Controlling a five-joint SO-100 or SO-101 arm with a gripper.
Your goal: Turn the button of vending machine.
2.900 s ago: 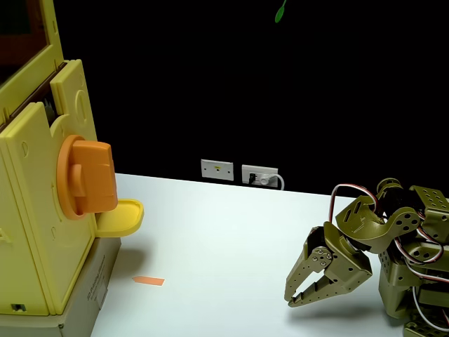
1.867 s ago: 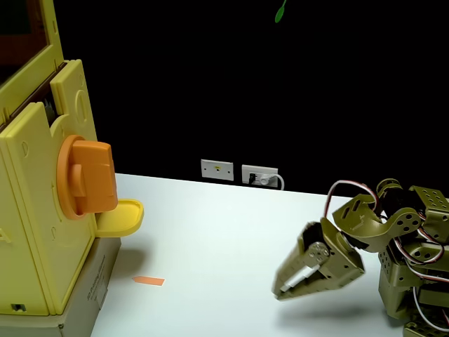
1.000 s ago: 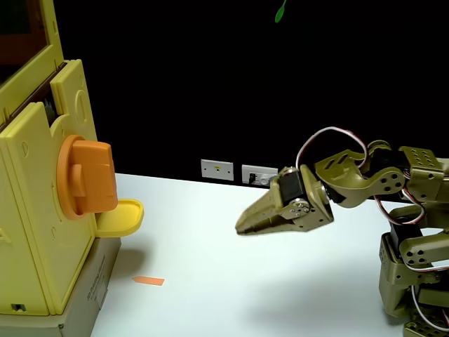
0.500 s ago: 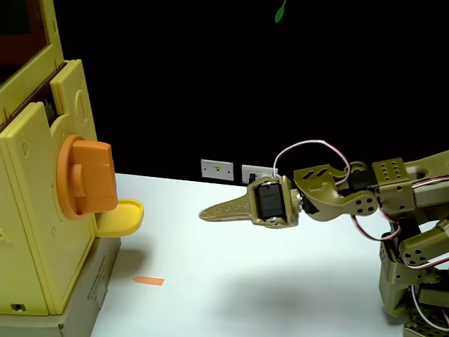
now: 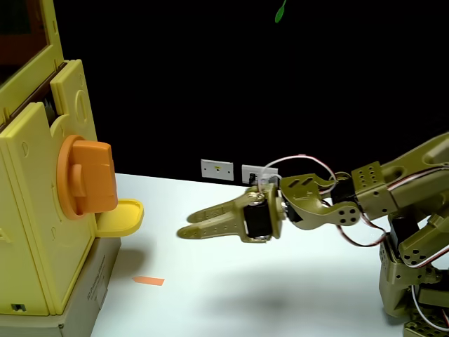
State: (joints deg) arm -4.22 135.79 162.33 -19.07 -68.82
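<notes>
Button (image 5: 90,178) sits on the vending machine (image 5: 38,232) front at fixed-view left, raised bar upright, above the small yellow tray (image 5: 121,216). My gripper (image 5: 191,223) hangs mid-air, well apart from it, fingers slightly parted, holding nothing.

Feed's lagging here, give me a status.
Gripper open, empty, in the air, pointing at the vending machine. Button untouched, bar upright. Path between them clear.
</notes>
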